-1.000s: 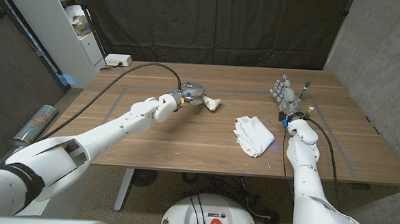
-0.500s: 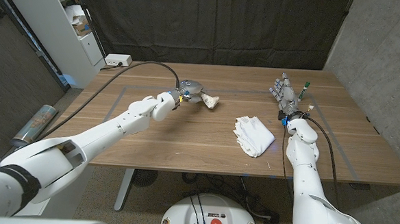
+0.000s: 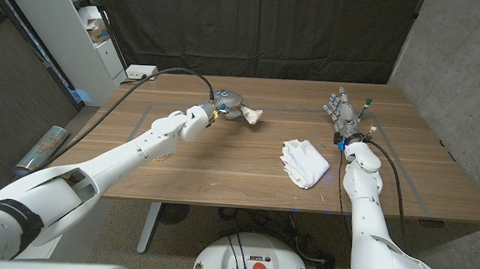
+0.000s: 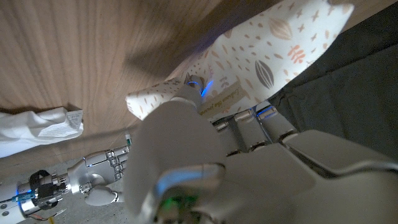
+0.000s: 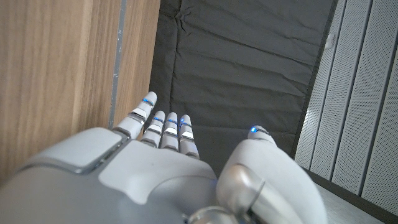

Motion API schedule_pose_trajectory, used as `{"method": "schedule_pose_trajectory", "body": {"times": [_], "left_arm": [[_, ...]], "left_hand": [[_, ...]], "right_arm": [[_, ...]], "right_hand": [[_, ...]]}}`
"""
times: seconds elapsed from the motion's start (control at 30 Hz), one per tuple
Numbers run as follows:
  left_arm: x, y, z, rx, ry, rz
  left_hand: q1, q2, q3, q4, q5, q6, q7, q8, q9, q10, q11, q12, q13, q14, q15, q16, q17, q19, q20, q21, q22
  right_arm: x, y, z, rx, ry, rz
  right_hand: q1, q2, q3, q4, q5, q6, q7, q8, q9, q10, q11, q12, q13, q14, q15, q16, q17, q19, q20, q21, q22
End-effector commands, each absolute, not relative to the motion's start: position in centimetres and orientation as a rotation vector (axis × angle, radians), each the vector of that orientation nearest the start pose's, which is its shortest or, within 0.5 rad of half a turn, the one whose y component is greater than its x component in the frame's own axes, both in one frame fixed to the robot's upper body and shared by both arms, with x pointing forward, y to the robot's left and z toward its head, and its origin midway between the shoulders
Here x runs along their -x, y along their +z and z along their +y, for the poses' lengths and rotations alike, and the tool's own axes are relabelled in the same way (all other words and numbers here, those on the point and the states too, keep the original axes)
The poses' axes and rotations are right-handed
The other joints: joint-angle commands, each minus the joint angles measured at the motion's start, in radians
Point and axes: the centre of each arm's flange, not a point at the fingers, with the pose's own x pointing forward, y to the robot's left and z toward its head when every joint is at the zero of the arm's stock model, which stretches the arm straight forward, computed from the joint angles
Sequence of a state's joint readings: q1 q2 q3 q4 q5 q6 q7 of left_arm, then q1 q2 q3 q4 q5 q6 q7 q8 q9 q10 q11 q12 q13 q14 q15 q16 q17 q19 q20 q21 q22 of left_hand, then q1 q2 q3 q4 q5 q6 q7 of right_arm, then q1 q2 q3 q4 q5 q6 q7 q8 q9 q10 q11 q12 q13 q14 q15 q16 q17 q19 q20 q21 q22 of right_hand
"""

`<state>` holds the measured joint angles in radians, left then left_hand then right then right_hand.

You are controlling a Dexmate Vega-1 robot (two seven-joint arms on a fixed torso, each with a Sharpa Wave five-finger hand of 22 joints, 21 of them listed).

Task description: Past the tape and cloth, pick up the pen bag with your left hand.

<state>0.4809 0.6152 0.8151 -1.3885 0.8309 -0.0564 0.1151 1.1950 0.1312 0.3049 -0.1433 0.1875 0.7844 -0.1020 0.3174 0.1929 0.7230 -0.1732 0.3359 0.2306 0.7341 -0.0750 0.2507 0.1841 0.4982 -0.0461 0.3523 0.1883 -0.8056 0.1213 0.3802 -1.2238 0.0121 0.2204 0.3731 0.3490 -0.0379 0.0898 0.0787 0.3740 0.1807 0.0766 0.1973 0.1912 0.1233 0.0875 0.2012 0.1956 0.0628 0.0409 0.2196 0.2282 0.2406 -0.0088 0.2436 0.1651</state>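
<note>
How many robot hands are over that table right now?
2. The left hand is at the table's far middle, gripping the patterned pen bag. The right hand stands open near the far right edge, beyond the white cloth.

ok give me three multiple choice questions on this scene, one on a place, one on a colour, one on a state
1. Where does the white cloth lie?
A. between the two robot hands
B. at the table's far left corner
C. under the right robot hand

2. What colour is the pen bag's fabric?
A. plain black
B. cream with a brown pattern
C. bright red

3. What is the left robot hand doing?
A. resting empty on the table
B. gripping the pen bag
C. pressing on the cloth

Answers: A, the head view shows it mid-table, nearer the right robot hand; B, the left wrist view shows the patterned cream fabric; B, the fingers close around the bag.
</note>
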Motion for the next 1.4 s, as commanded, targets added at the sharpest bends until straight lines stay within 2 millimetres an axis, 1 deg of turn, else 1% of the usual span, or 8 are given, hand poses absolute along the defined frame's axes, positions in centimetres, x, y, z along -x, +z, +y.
{"method": "schedule_pose_trajectory", "body": {"times": [0.03,0.53,1.03,1.27,1.4], "left_arm": [[-64.5,5.9,15.3,-1.706,0.02,-0.889],[-63.6,7.4,15.4,-1.699,0.032,-0.915],[-63.2,8.4,14.9,-1.697,0.034,-0.949],[-62.8,9.2,14.8,-1.697,0.048,-0.963],[-62.5,9.7,14.7,-1.698,0.057,-0.972]], "left_hand": [[-0.008,0.003,0.009,0.0,-0.003,0.011,-0.002,0.003,0.002,0.013,-0.001,-0.004,0.003,0.011,-0.12,-0.005,0.004,0.007,-0.023,0.007,0.006],[-0.01,0.0,0.013,-0.001,-0.003,0.014,-0.002,0.001,0.002,0.017,0.001,-0.009,0.006,0.015,-0.12,-0.008,0.007,0.008,-0.026,0.008,0.006],[-0.015,-0.002,0.017,0.0,-0.003,0.015,-0.001,-0.002,0.003,0.02,0.003,-0.015,0.009,0.016,-0.117,-0.012,0.009,0.006,-0.026,0.008,0.005],[-0.017,-0.004,0.018,-0.001,-0.003,0.018,-0.001,-0.002,0.003,0.022,-0.001,-0.018,0.011,0.019,-0.119,-0.013,0.01,0.006,-0.026,0.008,0.005],[-0.018,-0.004,0.019,0.0,-0.003,0.017,0.0,-0.003,0.003,0.021,0.002,-0.02,0.011,0.019,-0.118,-0.013,0.011,0.006,-0.026,0.008,0.005]], "right_arm": [[-65.7,-3.0,-31.6,-0.171,0.062,-0.66],[-65.6,-3.0,-31.8,-0.169,0.065,-0.659],[-65.5,-2.7,-32.0,-0.167,0.063,-0.662],[-65.4,-2.6,-32.3,-0.164,0.06,-0.662],[-65.4,-2.5,-32.4,-0.166,0.059,-0.664]], "right_hand": [[0.001,0.008,-0.003,0.002,0.004,0.009,0.001,0.004,0.0,0.012,-0.002,0.001,0.001,0.009,0.001,0.003,0.001,0.011,0.004,-0.002,0.006],[0.001,0.01,-0.004,0.002,0.005,0.009,0.001,0.004,0.0,0.012,-0.002,0.001,0.001,0.011,-0.001,0.003,0.002,0.013,0.004,-0.006,0.006],[0.001,0.011,-0.006,0.001,0.005,0.01,0.002,0.004,0.0,0.016,-0.004,0.002,0.001,0.014,0.0,0.004,0.002,0.016,0.004,-0.011,0.006],[0.001,0.012,-0.007,0.001,0.005,0.01,0.002,0.004,0.0,0.016,-0.004,0.002,0.001,0.015,0.001,0.004,0.002,0.018,0.004,-0.013,0.006],[0.001,0.012,-0.007,0.001,0.005,0.011,0.003,0.004,0.0,0.017,-0.003,0.002,0.001,0.015,0.0,0.003,0.002,0.018,0.004,-0.014,0.006]]}}
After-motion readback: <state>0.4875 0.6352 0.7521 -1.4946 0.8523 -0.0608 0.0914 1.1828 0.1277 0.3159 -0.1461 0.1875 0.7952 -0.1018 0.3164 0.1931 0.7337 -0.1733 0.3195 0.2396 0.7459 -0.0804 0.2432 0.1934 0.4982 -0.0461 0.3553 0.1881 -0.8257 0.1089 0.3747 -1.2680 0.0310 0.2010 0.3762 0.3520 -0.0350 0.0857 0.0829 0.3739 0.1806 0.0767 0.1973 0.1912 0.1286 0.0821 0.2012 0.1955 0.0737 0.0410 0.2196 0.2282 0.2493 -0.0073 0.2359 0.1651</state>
